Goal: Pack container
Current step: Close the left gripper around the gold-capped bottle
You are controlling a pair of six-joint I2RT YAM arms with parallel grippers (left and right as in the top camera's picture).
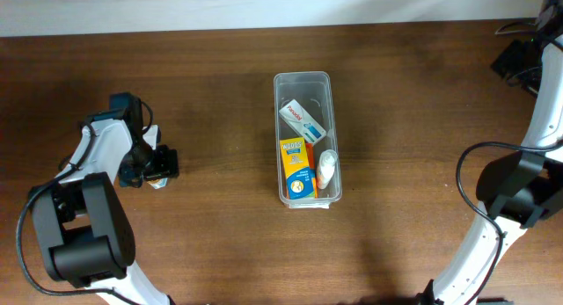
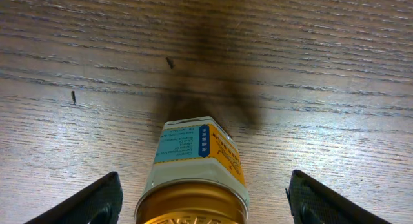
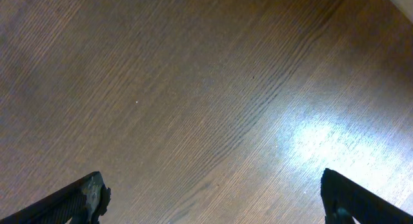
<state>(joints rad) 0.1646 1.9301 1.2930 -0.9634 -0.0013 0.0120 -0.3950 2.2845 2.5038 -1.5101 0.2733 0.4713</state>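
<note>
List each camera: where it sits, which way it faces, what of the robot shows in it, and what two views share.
Overhead: fixed above the table, looking straight down at the container; the left arm and right arm show.
Left wrist: on the left arm, looking down past the open left gripper at a gold-capped bottle; both fingers show.
Right wrist: on the right arm, facing bare wood; the open right gripper shows its fingertips.
Shared: overhead and left wrist both show the left gripper and the table.
</note>
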